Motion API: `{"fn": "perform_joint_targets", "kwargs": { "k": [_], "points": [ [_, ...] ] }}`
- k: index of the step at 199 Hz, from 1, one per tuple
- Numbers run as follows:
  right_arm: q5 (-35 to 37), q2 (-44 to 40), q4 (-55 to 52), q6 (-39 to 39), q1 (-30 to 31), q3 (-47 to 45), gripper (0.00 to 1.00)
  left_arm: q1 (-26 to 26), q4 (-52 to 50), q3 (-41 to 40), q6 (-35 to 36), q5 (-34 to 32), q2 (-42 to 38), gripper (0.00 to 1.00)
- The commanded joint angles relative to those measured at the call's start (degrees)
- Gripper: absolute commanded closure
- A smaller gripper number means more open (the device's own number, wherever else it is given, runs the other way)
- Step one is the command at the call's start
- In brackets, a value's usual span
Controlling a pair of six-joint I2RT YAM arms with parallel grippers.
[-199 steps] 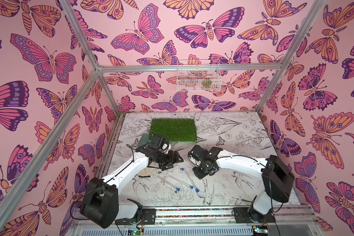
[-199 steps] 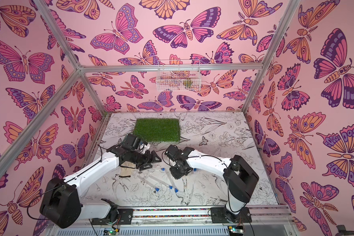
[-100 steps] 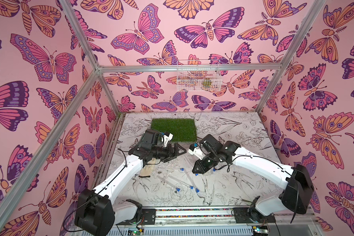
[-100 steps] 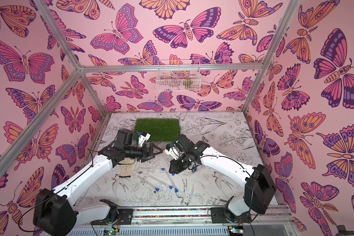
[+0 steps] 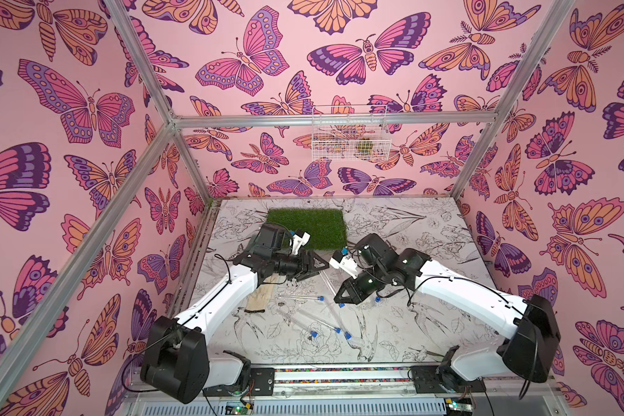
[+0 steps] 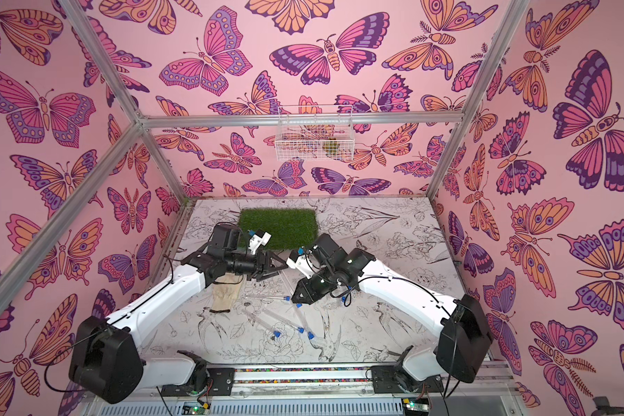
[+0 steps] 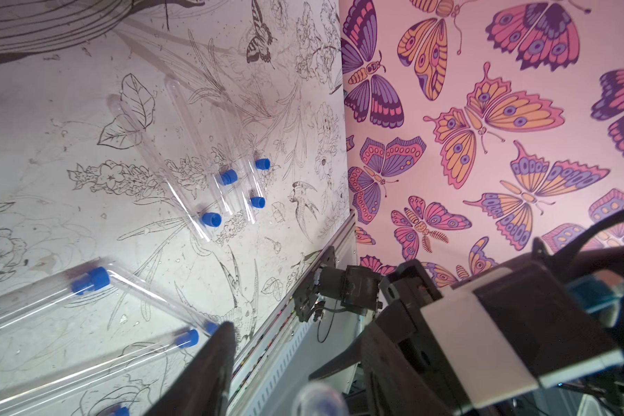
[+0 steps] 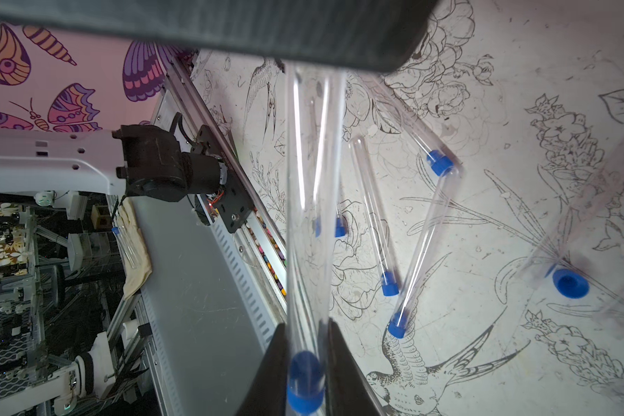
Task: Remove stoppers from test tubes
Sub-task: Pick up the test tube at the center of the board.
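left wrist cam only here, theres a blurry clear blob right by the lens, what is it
observer: the round end of a test tube; the right gripper is shut on it near its mouth.
operator: is it stoppered
observer: yes, the right wrist view shows a blue stopper in that mouth, between the right fingers.
operator: whats further back
observer: a green grass mat lies flat on the table, toward its far edge.

- Bright blue plastic stoppers: eight, left wrist view.
- Slim clear test tubes: at least seven.
- Green grass mat: one.
- White wire basket: one.
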Motion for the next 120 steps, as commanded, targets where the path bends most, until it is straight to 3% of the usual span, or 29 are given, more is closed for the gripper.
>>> {"fn": "perform_joint_targets", "kwargs": {
  "k": [1,51,79,107,120],
  "points": [
    [-0.41,-1.31,0.46,0.39,0.03,0.20,0.80,-0.21,0.57,1.25,0.27,1.68,0.74,0.50],
    [-0.05,-0.80,0.05,-0.20,0.07,0.72,0.81,-0.19,0.82,1.95,-0.69,2.30,2.15,0.78],
    [0.81,-0.43,-0.41,-0.76,0.07,0.90,0.80,-0.06,0.76,1.75,-1.15,2.36,2.85,0.83],
    [3.21,-1.03,-0.64,-0.85,-0.13,1.58,0.70,-0.03,0.76,1.76,-1.58,2.17,3.23,0.89],
    [4.60,-1.84,-0.73,-0.67,-0.52,1.93,0.60,0.12,0.79,2.01,-1.75,1.99,3.23,0.90]
  ]
}}
